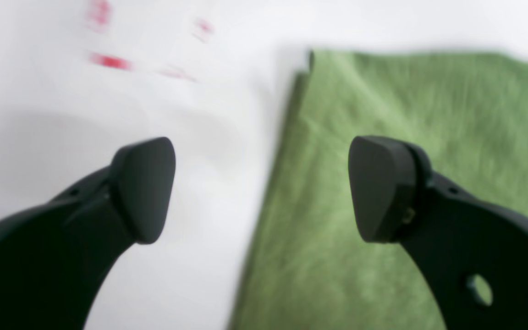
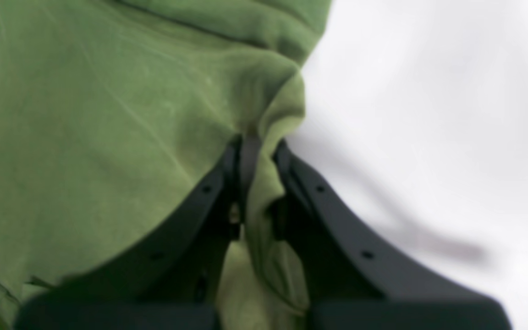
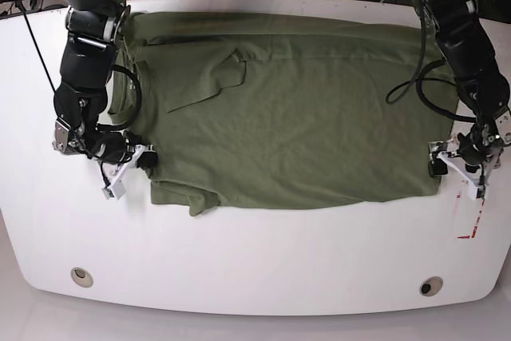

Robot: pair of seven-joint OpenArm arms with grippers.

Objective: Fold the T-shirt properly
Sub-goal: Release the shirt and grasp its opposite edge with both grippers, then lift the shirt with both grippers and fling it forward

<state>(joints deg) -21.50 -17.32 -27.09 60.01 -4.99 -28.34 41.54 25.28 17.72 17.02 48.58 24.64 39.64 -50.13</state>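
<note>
Right claw pinching the shirt's edge, left claw spread beside its other edge.

The right claw (image 2: 257,151) is clamped on a bunched fold of the T-shirt (image 3: 295,117), with green cloth squeezed up between its fingers (image 2: 287,183) and trailing down past them. In the base view this claw (image 3: 137,160) sits at the shirt's left edge, near the lower corner, low over the worktop (image 3: 255,261). The left claw (image 1: 261,188) is spread wide and holds nothing: one fingertip (image 1: 147,188) is over bare white worktop (image 1: 200,229), the other over green cloth (image 1: 429,137), so it straddles the shirt's edge. In the base view it (image 3: 455,164) is at the shirt's right edge. The shirt lies spread across the middle of the worktop, wrinkled, with part of its upper left region folded over onto the body. Red marks (image 1: 110,61) show blurred on the worktop beyond the left claw.
</note>
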